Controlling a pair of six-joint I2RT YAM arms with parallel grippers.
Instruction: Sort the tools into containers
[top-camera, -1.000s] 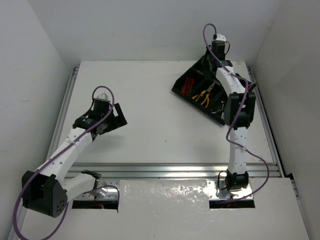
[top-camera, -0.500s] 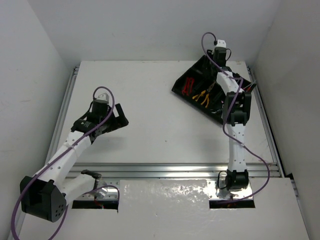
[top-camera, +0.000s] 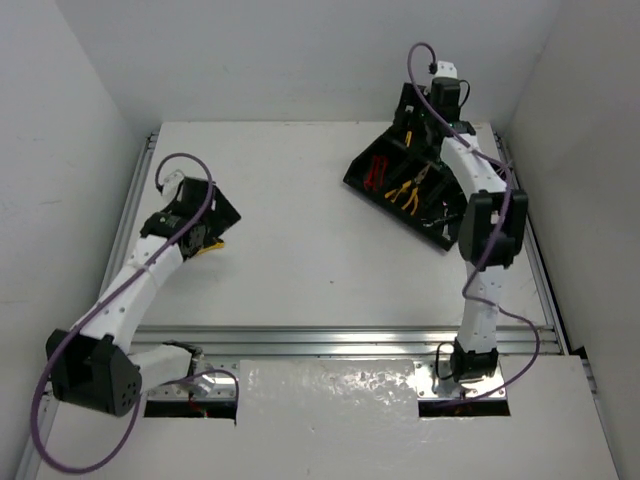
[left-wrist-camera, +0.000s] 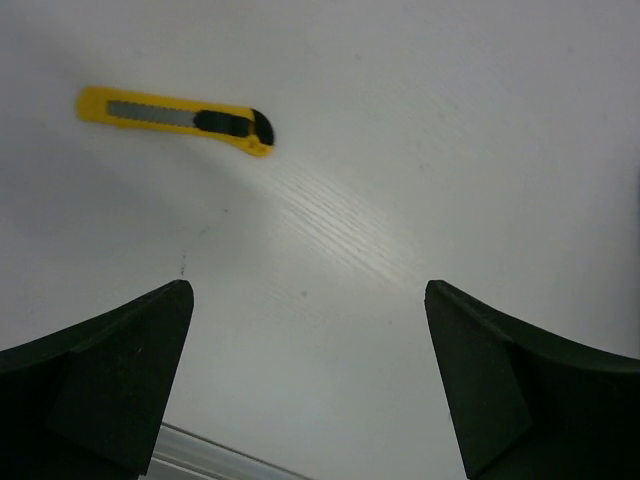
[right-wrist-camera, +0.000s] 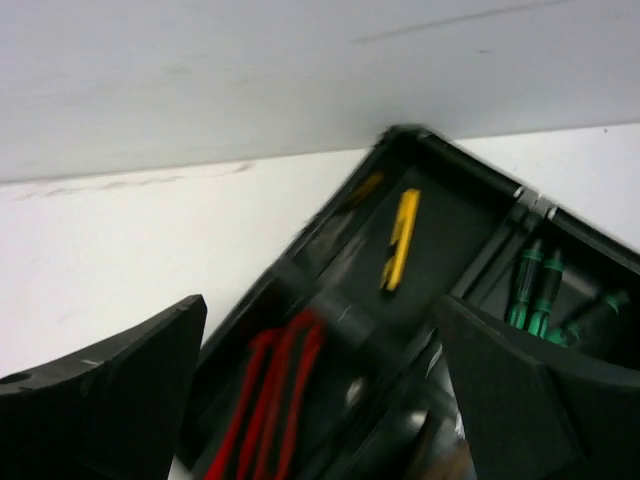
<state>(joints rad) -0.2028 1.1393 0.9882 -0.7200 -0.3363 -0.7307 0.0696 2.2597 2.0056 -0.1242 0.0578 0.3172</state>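
The black tray (top-camera: 352, 180) of containers stands at the back right. It holds red-handled pliers (top-camera: 377, 172) and yellow-handled pliers (top-camera: 405, 190). My right gripper (top-camera: 412, 125) hovers open over the tray's far corner. In the right wrist view my right gripper (right-wrist-camera: 320, 305) holds nothing. Below it, in the tray (right-wrist-camera: 455, 160), lie a yellow utility knife (right-wrist-camera: 402, 238), the red-handled pliers (right-wrist-camera: 270, 400) and green screwdrivers (right-wrist-camera: 535, 290), each in its own compartment. My left gripper (top-camera: 205, 232) is open at the table's left side. A second yellow utility knife (left-wrist-camera: 175, 118) lies on the table ahead of the left gripper (left-wrist-camera: 306, 290), left of it.
A metal rail (top-camera: 135, 215) runs along the table's left edge, close to the left gripper. White walls close in on the left, back and right sides. The tray sits at an angle near the right rail (top-camera: 530, 250).
My right gripper has opened and risen a little over the tray's far corner. My left arm has swung left toward the rail, over the yellow knife on the table.
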